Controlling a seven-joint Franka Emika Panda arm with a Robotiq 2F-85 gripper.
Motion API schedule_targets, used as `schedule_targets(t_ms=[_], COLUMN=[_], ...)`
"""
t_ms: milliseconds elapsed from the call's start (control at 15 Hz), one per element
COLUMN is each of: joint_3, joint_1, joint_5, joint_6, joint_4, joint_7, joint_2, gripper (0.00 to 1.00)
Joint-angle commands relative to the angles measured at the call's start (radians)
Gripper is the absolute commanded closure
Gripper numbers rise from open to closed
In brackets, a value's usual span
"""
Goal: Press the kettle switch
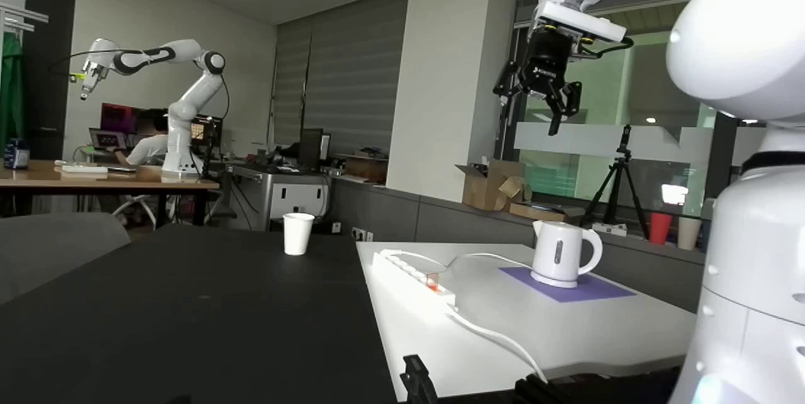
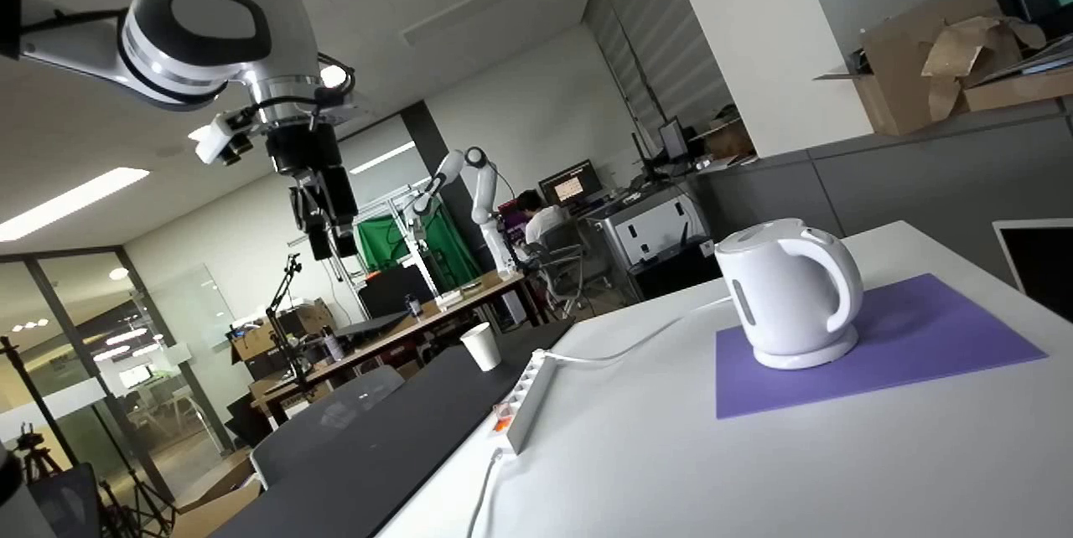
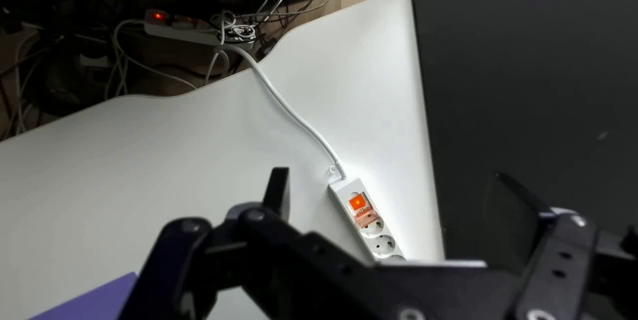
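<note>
The white kettle (image 1: 558, 253) stands upright on a purple mat (image 1: 597, 291), its loop handle to one side; it also shows in an exterior view (image 2: 780, 295). I cannot make out its switch. The kettle is out of the wrist view, where only a corner of the mat (image 3: 94, 302) shows. My gripper (image 1: 529, 113) is open and empty, high above the tables and apart from the kettle; it shows in an exterior view (image 2: 334, 250) too. In the wrist view the fingers (image 3: 391, 179) are wide apart, with a power strip (image 3: 381, 240) far below.
The power strip (image 1: 402, 269) lies along the white table's edge, its orange switch (image 3: 357, 202) lit under a raised clear flap. White cords run from both its ends. A plain white cup (image 1: 297, 235) stands on the black table (image 1: 188, 316). A red cup (image 1: 660, 228) stands behind.
</note>
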Motion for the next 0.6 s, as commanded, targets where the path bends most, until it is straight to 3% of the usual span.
schedule_targets(t_ms=[0, 133, 533], joint_3=[0.01, 0.01, -0.046], joint_1=[-0.011, -0.011, -0.137], joint_5=[0.004, 0.004, -0.074], joint_6=[-0.003, -0.003, 0.27], joint_4=[0.002, 0.002, 0.06], joint_7=[-0.004, -0.004, 0.034], joint_2=[0.001, 0.001, 0.059], gripper=[0.0, 0.0, 0.0])
